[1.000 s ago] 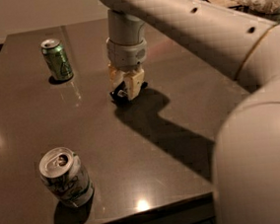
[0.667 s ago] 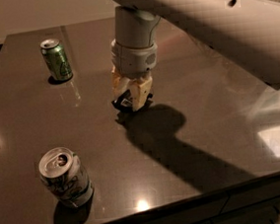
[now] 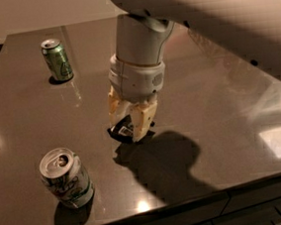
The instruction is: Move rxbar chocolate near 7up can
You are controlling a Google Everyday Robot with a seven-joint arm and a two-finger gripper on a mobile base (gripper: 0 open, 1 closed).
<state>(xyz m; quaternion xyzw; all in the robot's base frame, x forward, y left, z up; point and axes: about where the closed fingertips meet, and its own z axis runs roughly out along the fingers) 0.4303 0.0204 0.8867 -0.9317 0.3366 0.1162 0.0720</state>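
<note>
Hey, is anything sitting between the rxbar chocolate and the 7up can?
Nothing visible. The gripper grips the rxbar chocolate mid-table; only bare table lies between it and the 7up can at front left. The green can stands far back, off that line.

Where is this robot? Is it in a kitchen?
Probably a kitchen or break room, though I can't be sure. There's a dark shiny counter with drawers under it. The 7up can and a green can stand on it. The gripper holds the rxbar chocolate low over the counter's middle.
</note>
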